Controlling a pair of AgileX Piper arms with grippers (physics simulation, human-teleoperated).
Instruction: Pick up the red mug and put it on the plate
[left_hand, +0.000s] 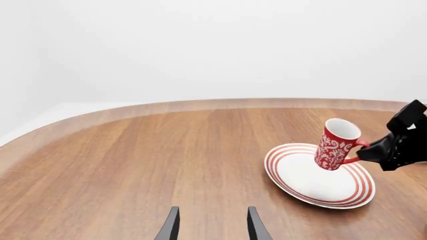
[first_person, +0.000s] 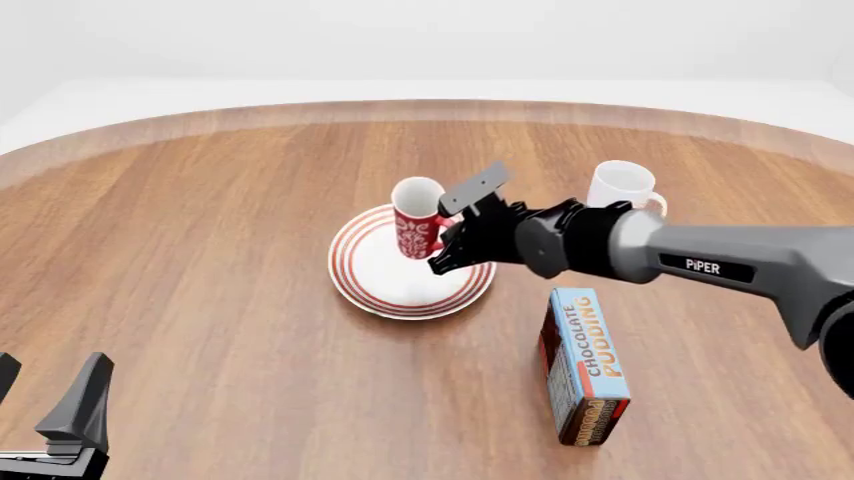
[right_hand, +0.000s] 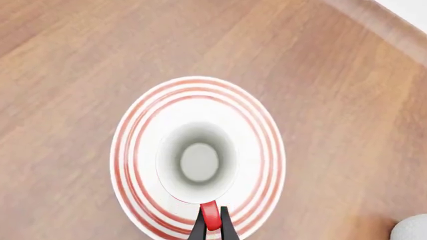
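There is one red mug (first_person: 416, 218) with white flowers on it, and it is over the plate (first_person: 387, 283), tipped a little to one side. In the left wrist view its base is tilted over the white middle of the plate and does not sit flat, but I cannot tell if its bottom edge touches there or not. There is one plate, round and white with red rings near its rim, and it lies flat on the brown wooden table (first_person: 200, 260). The right gripper (first_person: 445, 250) pinches the mug's red handle (right_hand: 209, 216) between its two thin black fingers (right_hand: 197, 229), seen clearly in the right wrist view, where we look straight down into the white inside of the mug. The right arm (first_person: 694, 260) reaches in from the right side. There is one plain white mug (first_person: 622, 186) standing on the table behind that arm, well apart from the plate. There is one box of chocolate pudding (first_person: 585, 366) lying on the table to the right of the plate and nearer the camera. The left gripper (left_hand: 210, 226) is low at the near left, far from the plate, with its two fingers spread apart and nothing between them.
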